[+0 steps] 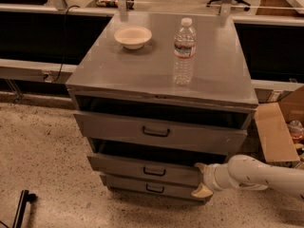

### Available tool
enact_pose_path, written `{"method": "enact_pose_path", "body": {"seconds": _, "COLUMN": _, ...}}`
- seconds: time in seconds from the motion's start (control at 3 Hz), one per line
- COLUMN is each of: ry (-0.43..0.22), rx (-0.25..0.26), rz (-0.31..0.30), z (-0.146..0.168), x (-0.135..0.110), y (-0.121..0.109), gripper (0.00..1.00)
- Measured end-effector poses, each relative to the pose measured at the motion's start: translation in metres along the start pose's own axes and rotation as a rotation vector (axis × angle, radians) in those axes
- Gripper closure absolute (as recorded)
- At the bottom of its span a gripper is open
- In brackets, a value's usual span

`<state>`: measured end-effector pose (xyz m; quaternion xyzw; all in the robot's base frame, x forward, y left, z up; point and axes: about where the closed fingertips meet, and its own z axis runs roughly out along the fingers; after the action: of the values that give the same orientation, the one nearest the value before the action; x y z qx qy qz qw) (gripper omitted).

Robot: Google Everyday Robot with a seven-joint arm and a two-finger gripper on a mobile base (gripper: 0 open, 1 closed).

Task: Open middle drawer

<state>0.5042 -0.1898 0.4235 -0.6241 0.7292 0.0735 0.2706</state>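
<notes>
The grey cabinet (142, 70) has three drawers. The middle drawer (142, 167), a low wide front with a small black centre handle (155, 172), stands pulled out a little, with a dark gap above it. My gripper (200, 178) on the white arm (256, 175) is at the right end of the middle drawer's front. One tan fingertip (199, 166) is at its top edge and the other is below it, spread apart across the front.
The top drawer (156, 132) is also pulled out partly. A water bottle (184, 51) and a cream bowl (133, 36) stand on the cabinet top. An open cardboard box (278, 127) sits to the right. The bottom drawer (152, 188) is below.
</notes>
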Motion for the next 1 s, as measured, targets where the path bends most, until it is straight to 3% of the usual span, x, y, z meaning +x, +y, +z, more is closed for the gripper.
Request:
{"method": "enact_pose_path", "body": {"seconds": 0.67, "ry": -0.114, "rx": -0.114, "rz": -0.005, "z": -0.06, "x": -0.018, "y": 0.079, "gripper": 0.39}}
{"method": "enact_pose_path", "body": {"seconds": 1.0, "ry": -0.164, "rx": -0.156, "rz": 0.033, "z": -0.101, "x": -0.014, "y": 0.124, "gripper": 0.35}}
